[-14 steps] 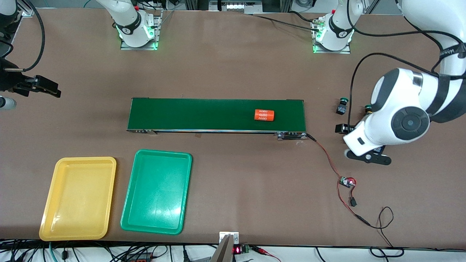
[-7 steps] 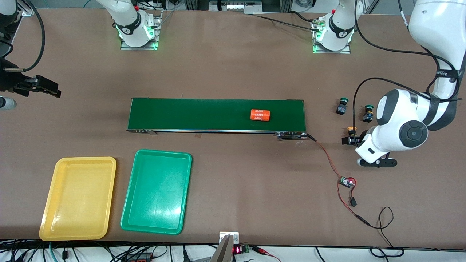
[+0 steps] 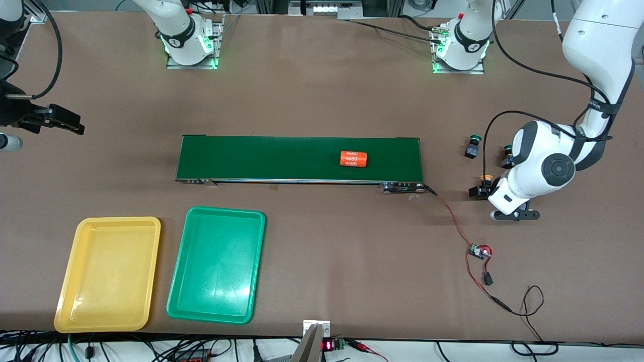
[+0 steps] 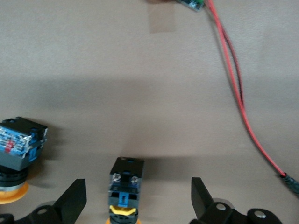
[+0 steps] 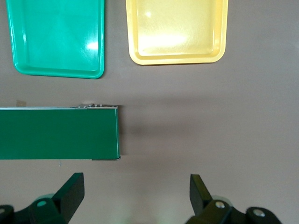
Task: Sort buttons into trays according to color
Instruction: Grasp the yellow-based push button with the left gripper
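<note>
My left gripper (image 4: pixel 138 201) is open and low over the table at the left arm's end. A yellow-capped button (image 4: pixel 125 184) lies on its side between the fingers, untouched; it also shows in the front view (image 3: pixel 481 185). A second yellow-capped button (image 4: pixel 19 149) lies beside it. Two green-capped buttons (image 3: pixel 472 148) (image 3: pixel 507 158) stand farther from the front camera, one partly hidden by the arm. The yellow tray (image 3: pixel 108 274) and the green tray (image 3: pixel 217 265) are empty. My right gripper (image 5: pixel 138 198) is open and empty, held high past the right arm's end of the belt.
A long dark green conveyor belt (image 3: pixel 299 159) carries an orange cylinder (image 3: pixel 353 159) with white print. Red wires (image 4: pixel 238 93) run from the belt to a small circuit board (image 3: pixel 479 251) near the left gripper.
The left arm has come down over the yellow-capped button. The orange cylinder has travelled along the belt toward the right arm's end. The right arm has not moved.
</note>
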